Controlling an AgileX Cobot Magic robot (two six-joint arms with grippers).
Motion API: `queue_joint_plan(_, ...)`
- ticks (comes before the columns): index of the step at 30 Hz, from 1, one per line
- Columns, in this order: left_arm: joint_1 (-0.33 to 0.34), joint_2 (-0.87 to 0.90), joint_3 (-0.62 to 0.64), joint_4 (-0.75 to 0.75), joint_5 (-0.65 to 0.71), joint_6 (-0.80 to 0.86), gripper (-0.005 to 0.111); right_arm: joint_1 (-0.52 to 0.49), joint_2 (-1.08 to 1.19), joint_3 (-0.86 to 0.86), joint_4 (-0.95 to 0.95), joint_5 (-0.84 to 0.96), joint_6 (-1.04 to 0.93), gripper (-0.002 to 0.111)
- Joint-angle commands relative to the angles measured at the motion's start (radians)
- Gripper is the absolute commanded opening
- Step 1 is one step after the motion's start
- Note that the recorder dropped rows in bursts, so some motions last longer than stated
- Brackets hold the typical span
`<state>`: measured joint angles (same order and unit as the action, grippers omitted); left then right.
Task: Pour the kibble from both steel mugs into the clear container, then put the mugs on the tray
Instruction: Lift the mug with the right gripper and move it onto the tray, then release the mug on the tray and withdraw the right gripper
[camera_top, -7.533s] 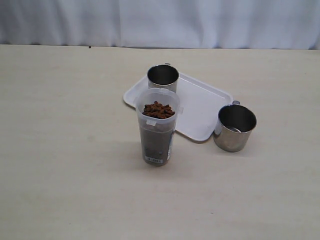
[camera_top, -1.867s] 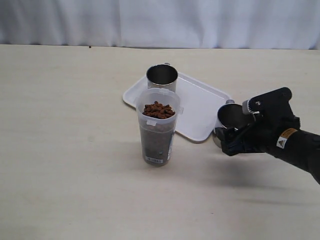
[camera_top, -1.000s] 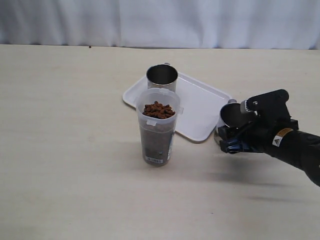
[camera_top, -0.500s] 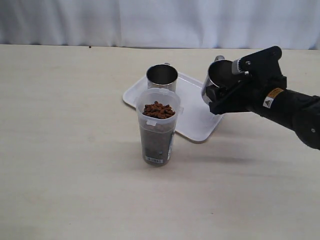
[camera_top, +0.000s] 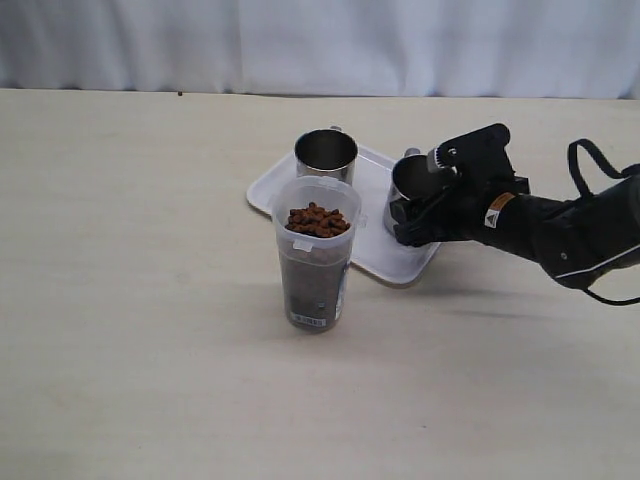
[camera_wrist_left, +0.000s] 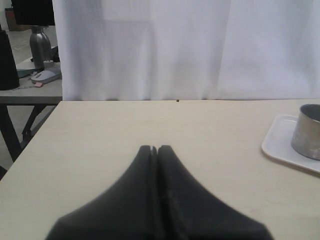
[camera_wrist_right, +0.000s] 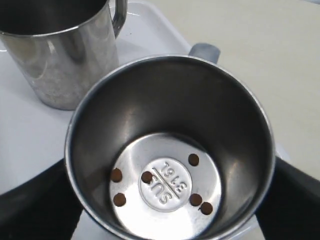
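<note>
Holding one steel mug (camera_top: 408, 190) across its body, the right gripper (camera_top: 413, 222) has its jaws spread wide and pressed to either side of the shiny wall. This mug sits low over the near right part of the white tray (camera_top: 372, 198); whether its base touches I cannot tell. Its handle points to the far side. Inside, only a few stray pellets (camera_wrist_right: 193, 160) lie on the bottom. The other mug (camera_top: 326, 157) stands upright at the tray's far left. Just near of the tray stands the clear container (camera_top: 314, 275), heaped with kibble (camera_top: 317, 219). The left gripper (camera_wrist_left: 154, 150) is pressed together, empty, above the table (camera_top: 140, 300). Nearly empty, the steel mug should be light, rigid and slippery, so a squeeze across the body seems the surest hold.
</note>
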<state>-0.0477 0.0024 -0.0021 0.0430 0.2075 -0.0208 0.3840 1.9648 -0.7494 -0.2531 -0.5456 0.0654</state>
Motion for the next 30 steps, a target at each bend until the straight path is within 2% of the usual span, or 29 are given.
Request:
queue_joint_plan(1, -0.007, -0.002, 0.002, 0.0, -0.011, 0.0, 0.0, 0.002, -0.003, -0.005, -0.006, -0.006, 0.003, 0.07)
queue_joint_plan(4, -0.007, -0.002, 0.002, 0.0, -0.011, 0.0, 0.0, 0.002, -0.062, -0.005, -0.006, 0.052, 0.025, 0.086)
queue_joint_plan(9, -0.007, -0.002, 0.002, 0.0, -0.011, 0.0, 0.0, 0.002, -0.232, -0.005, -0.006, 0.297, 0.076, 0.087)
queue_joint_plan(10, -0.007, -0.002, 0.002, 0.0, -0.011, 0.0, 0.0, 0.002, -0.302, 0.006, -0.004, 0.376, 0.081, 0.085)
queue_joint_plan(12, -0.007, -0.002, 0.002, 0.0, -0.011, 0.0, 0.0, 0.002, -0.372, 0.048, 0.0, 0.396, 0.081, 0.073)
queue_joint_plan(15, -0.007, -0.002, 0.002, 0.0, -0.011, 0.0, 0.0, 0.002, -0.511, 0.162, 0.013, 0.328, 0.081, 0.045)
queue_joint_plan(17, -0.007, -0.002, 0.002, 0.0, -0.011, 0.0, 0.0, 0.002, -0.603, 0.241, 0.029, 0.281, 0.081, 0.031)
queue_joint_plan(20, -0.007, -0.002, 0.002, 0.0, -0.011, 0.0, 0.0, 0.002, -0.813, 0.447, 0.035, 0.174, 0.081, 0.007)
queue_joint_plan(23, -0.007, -0.002, 0.002, 0.0, -0.011, 0.0, 0.0, 0.002, -0.998, 0.594, 0.035, 0.17, 0.081, 0.005)
queue_joint_plan(30, -0.007, -0.002, 0.002, 0.0, -0.011, 0.0, 0.0, 0.002, -1.286, 0.737, 0.036, 0.18, 0.088, 0.005)
